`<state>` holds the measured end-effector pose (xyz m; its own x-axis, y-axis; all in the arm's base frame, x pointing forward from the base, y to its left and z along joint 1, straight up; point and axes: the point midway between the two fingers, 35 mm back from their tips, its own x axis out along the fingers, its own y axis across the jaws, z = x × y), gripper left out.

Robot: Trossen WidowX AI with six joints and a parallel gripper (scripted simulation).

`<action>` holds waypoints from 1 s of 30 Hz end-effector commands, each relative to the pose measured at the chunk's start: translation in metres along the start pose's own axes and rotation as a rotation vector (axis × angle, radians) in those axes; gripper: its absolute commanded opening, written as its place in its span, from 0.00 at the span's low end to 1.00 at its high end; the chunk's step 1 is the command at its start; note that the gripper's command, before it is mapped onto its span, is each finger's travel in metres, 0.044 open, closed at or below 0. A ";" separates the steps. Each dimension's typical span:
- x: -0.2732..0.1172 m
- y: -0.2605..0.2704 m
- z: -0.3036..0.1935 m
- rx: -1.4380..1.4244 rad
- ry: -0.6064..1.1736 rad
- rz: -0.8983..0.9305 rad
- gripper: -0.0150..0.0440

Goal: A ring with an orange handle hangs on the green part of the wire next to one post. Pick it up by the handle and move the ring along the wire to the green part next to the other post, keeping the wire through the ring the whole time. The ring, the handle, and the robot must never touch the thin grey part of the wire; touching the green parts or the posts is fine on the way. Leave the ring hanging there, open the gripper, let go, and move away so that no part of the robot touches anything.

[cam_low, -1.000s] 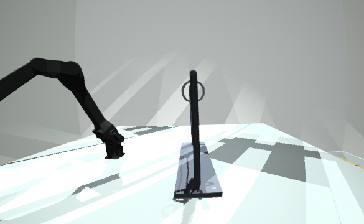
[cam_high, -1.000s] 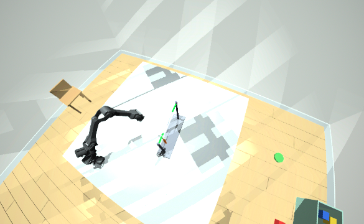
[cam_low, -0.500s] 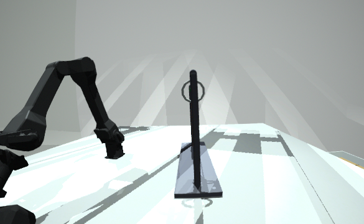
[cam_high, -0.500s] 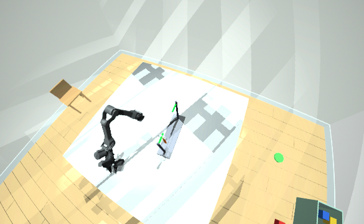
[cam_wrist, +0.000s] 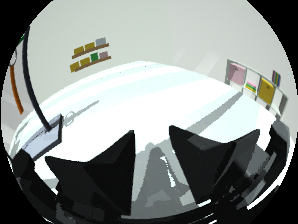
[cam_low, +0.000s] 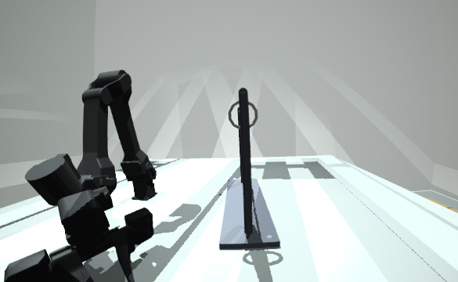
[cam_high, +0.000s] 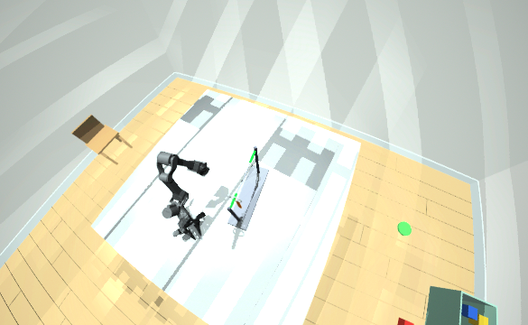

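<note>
The ring [cam_low: 256, 115] [cam_wrist: 13, 64] hangs around the wire beside the near post [cam_high: 234, 214] [cam_low: 246, 168] [cam_wrist: 28, 75]. Its orange handle [cam_high: 239, 204] [cam_wrist: 16, 90] points down; in the exterior view the post hides it. The near green part [cam_high: 234, 200] is at the ring; the other green part [cam_high: 253, 156] is beside the far post [cam_high: 257, 163]. The thin grey wire between them is faint. My gripper [cam_high: 202, 226] [cam_low: 142, 251] [cam_wrist: 151, 132] is partly open and empty, clear of the ring and handle, off to the base side of the stand.
The stand's grey base plate [cam_high: 260, 191] [cam_low: 232, 231] [cam_wrist: 42, 142] lies on the white surface. My arm base [cam_high: 203, 169] [cam_low: 144, 188] stands to the side of the wire. A chair [cam_high: 103, 137], a green disc [cam_high: 404, 228] and a box with coloured things [cam_high: 444, 307] are farther away.
</note>
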<state>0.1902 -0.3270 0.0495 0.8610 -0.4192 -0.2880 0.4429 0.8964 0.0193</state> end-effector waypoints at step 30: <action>-0.054 0.205 0.022 -0.160 -0.201 0.573 0.53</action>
<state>0.2292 -0.1218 0.0803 0.9870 0.1318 -0.0918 -0.1345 0.9906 -0.0246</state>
